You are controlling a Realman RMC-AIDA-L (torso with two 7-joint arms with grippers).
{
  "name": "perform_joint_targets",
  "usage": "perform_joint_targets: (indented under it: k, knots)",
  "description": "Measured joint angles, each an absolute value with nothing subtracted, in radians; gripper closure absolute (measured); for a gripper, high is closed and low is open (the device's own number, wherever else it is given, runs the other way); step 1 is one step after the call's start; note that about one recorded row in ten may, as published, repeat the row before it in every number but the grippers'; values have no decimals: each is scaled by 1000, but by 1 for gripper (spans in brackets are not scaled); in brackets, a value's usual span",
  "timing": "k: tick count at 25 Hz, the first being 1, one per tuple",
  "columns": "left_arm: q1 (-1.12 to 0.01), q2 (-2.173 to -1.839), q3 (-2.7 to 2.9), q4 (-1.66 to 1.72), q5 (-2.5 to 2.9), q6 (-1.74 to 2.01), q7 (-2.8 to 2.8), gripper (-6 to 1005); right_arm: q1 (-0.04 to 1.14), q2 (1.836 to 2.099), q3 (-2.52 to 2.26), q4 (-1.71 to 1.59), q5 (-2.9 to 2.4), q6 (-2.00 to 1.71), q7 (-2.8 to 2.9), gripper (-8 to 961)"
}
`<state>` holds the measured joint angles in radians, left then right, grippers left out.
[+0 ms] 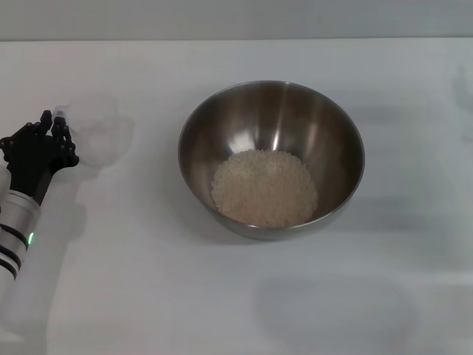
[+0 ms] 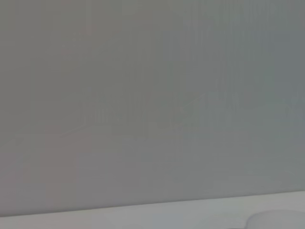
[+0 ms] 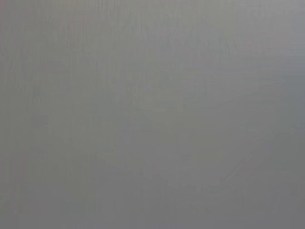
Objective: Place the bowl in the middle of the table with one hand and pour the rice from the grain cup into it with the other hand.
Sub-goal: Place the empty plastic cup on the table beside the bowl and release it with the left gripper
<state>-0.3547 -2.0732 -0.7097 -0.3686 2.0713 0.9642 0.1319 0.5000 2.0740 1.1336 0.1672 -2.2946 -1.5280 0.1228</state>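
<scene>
Beside left tool (image 1: 60, 127), grain cup (image 1: 100, 133), bowl (image 1: 271, 159) well apart

The tabletop (image 1: 148, 296) is white, plain and matte, and it fills almost the whole head view. A large shiny steel bowl (image 1: 271, 111) stands on it near the middle, with a pale heap of rice (image 1: 264, 188) in its bottom. Well apart from the bowl, near the left edge, a small clear plastic cup (image 1: 100, 133) stands on the tabletop
</scene>
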Motion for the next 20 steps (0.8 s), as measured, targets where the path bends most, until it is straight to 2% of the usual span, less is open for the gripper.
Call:
perform_joint_targets:
  k: [14,20]
  knots:
    - [-293,-2069,-710,-376,2076,1024,54,701,502,2074,1134,167,-2297,-1521,123,273]
    - [-243,-2068,-705,-376,2079,1082,22,580,504,2074,1134,166,-2295,-1521,123,273]
